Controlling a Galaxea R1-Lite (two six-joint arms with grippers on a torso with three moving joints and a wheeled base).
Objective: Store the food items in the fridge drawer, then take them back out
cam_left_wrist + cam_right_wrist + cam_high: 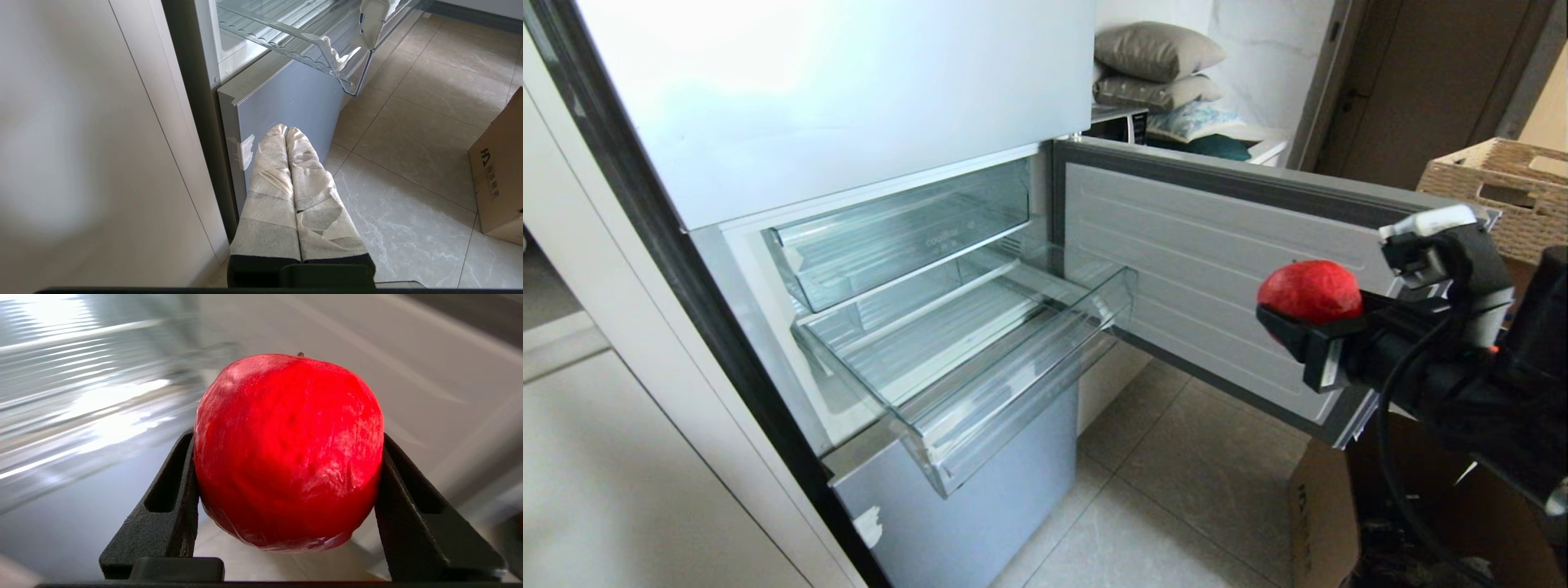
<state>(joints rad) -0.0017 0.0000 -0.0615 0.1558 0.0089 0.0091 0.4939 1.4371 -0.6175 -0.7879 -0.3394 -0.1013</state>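
A smooth, round, red apple-like food item sits between the black fingers of my right gripper, which is shut on it in the air in front of the open fridge door, to the right of the fridge drawer. The fridge drawer, clear with a ribbed floor, is pulled out and holds nothing. Above it sits the deeper clear upper drawer. My left gripper, its fingers wrapped in tape and pressed together, hangs low beside the fridge's grey bottom panel.
The open fridge door stands behind the right gripper. A cardboard box stands on the tiled floor at the right. A wicker basket is at the far right and pillows lie behind the fridge.
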